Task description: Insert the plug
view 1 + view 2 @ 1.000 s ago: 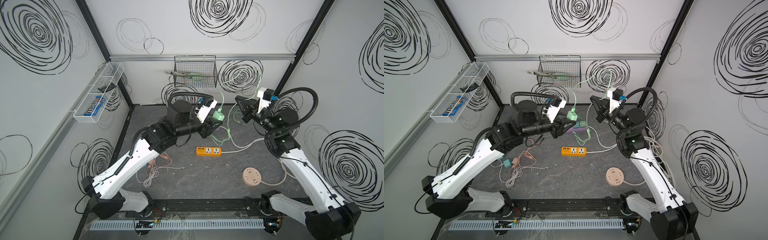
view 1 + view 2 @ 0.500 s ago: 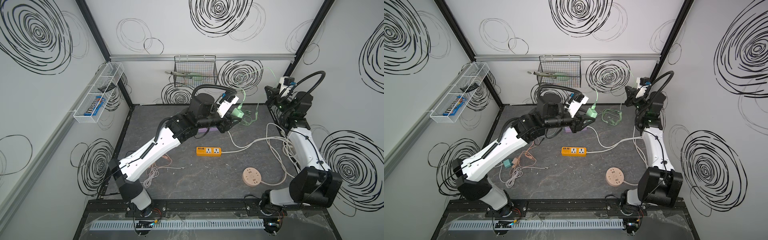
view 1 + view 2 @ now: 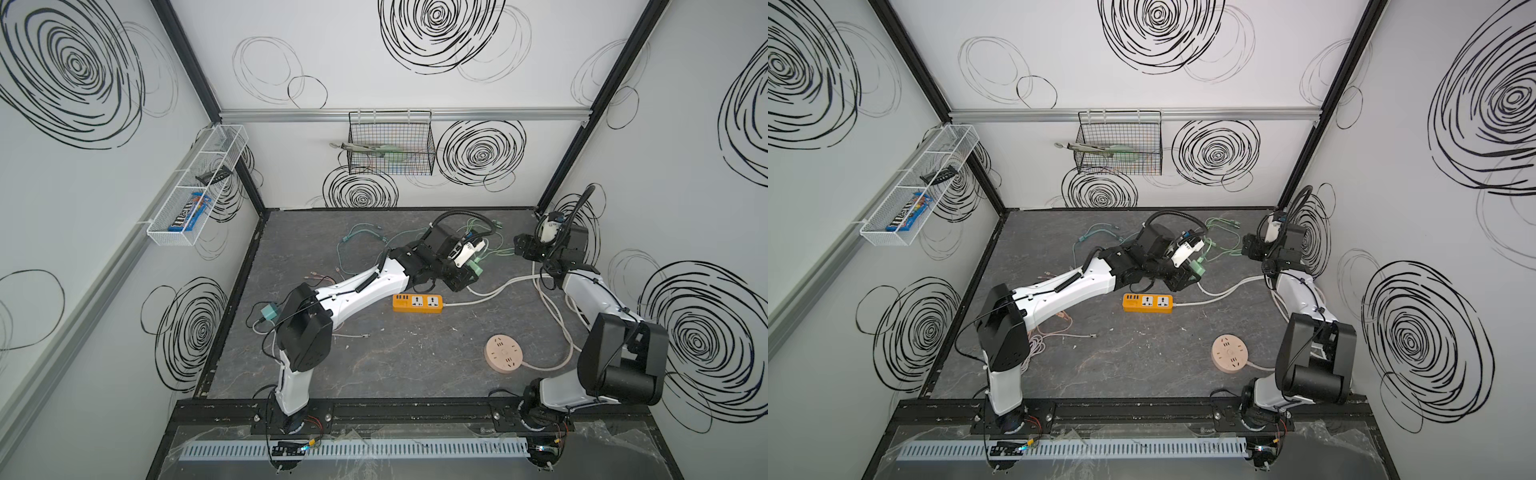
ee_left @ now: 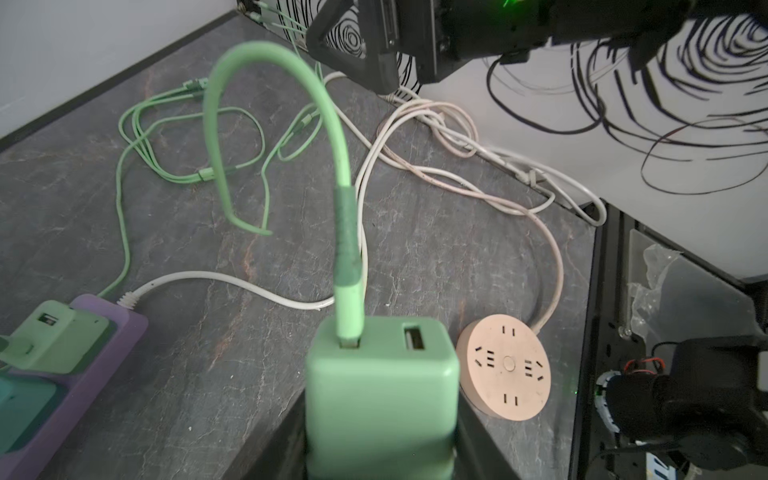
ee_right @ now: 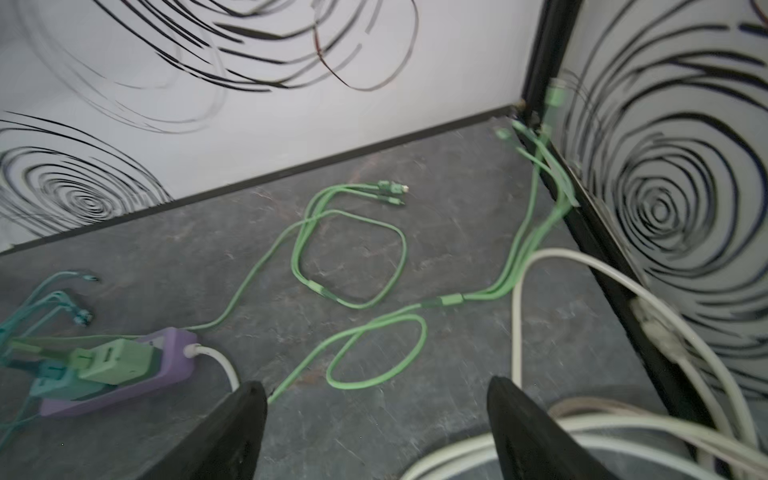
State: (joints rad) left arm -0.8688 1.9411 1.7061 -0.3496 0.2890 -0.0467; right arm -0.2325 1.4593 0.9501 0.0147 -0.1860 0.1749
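Currently: green plug block (image 4: 382, 390) pinched in left hand (image 4: 380, 444), off counter (image 3: 374, 374), near orange strip (image 3: 417, 302). Right hand (image 5: 378, 432) spread, empty (still moving by corner). Step: carrying to socket. Next probably needs prongs squared over an outlet, then a straight push.

Worktop (image 3: 374, 374) centre: power strip (image 3: 417, 303). Right of it, nearer the front edge: round socket (image 3: 503, 354). Along the right edge: cord bundle (image 5: 515, 324). By the rear right corner: cable loops (image 5: 404, 257). Raised behind the strip: plug adapter (image 4: 380, 395). At left edge: small charger (image 3: 269, 312).
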